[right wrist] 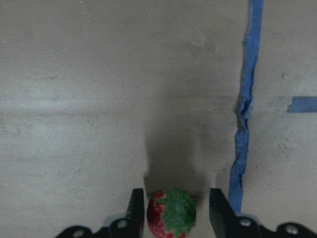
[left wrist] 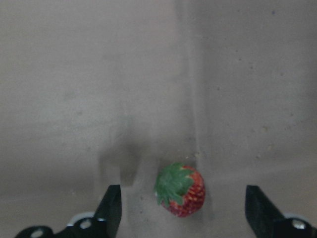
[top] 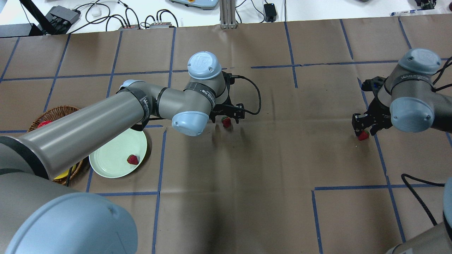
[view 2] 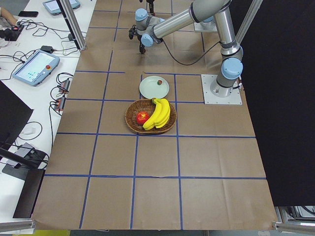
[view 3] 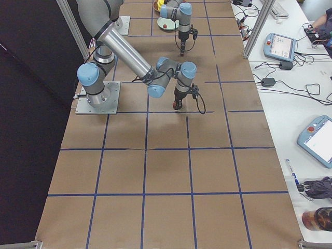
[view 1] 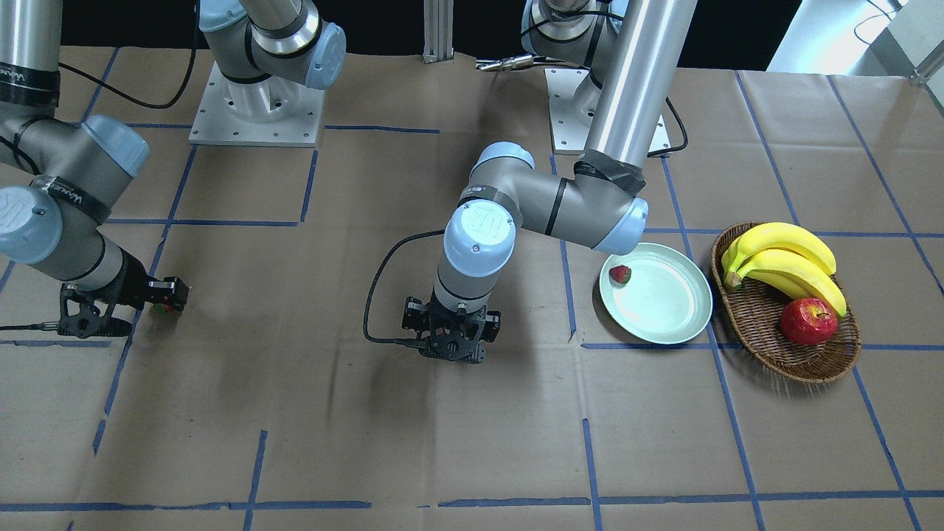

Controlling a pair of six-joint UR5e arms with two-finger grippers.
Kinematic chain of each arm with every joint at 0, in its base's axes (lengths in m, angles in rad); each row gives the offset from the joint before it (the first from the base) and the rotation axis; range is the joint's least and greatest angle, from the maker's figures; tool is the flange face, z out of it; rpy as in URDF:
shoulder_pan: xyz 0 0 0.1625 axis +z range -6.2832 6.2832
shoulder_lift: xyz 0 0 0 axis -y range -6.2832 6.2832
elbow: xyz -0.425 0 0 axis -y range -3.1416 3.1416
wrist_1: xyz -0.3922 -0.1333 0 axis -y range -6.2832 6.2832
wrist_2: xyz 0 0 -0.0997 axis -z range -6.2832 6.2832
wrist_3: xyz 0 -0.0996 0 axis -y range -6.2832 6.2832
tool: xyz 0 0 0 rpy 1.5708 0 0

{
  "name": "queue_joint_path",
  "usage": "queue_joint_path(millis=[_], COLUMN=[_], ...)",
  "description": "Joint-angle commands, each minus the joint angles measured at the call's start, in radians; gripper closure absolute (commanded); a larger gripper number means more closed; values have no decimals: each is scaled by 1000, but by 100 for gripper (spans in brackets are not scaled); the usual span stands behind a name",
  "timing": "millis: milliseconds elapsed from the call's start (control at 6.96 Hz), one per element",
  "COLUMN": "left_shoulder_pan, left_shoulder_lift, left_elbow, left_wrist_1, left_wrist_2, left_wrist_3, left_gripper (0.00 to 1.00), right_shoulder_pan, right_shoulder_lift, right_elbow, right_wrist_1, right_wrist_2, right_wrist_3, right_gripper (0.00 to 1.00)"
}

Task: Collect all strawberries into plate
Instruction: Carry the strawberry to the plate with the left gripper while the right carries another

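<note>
One strawberry (top: 132, 159) lies in the pale green plate (top: 109, 162), near its rim; both also show in the front view, strawberry (view 1: 620, 274) and plate (view 1: 664, 310). A second strawberry (left wrist: 181, 190) lies on the paper between the wide-open fingers of my left gripper (left wrist: 183, 210), which is low over it (top: 226, 119). A third strawberry (right wrist: 172, 218) lies on the paper between the fingers of my right gripper (right wrist: 176, 206), which stand close around it; the left finger is touching it and a small gap shows on the other side. It also shows in the overhead view (top: 363, 135).
An oval wicker basket (view 1: 759, 324) with bananas (view 1: 785, 258) and a red apple (view 1: 808, 321) stands right beside the plate. Blue tape lines (right wrist: 245, 124) cross the brown paper; one runs just beside the right gripper.
</note>
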State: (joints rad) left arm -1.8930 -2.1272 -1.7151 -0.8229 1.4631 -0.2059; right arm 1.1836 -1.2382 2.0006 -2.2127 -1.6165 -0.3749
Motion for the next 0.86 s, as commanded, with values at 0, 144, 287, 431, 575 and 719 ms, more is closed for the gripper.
queue_joint_path(millis=[0, 144, 287, 431, 575, 719], left_shoulder_pan=[0, 0, 0, 0, 3, 26], left_shoulder_lift=[-8, -10, -8, 1, 39, 100], left_elbow=[0, 0, 0, 0, -21, -40], left_wrist_1=[8, 8, 8, 8, 1, -28], left_wrist_2=[2, 0, 3, 5, 6, 107], left_wrist_3=[-1, -1, -1, 0, 23, 107], left_gripper=[26, 58, 88, 100, 100, 100], right_shoulder_pan=[2, 5, 10, 20, 45, 118], right_shoulder_lift=[-3, -4, -16, -15, -7, 0], right_elbow=[-17, -34, -69, -145, -226, -277], right_wrist_1=[4, 10, 43, 120, 201, 240], right_wrist_2=[3, 3, 3, 1, 4, 3], right_wrist_3=[2, 4, 7, 8, 17, 104], right_gripper=[82, 82, 82, 82, 82, 82])
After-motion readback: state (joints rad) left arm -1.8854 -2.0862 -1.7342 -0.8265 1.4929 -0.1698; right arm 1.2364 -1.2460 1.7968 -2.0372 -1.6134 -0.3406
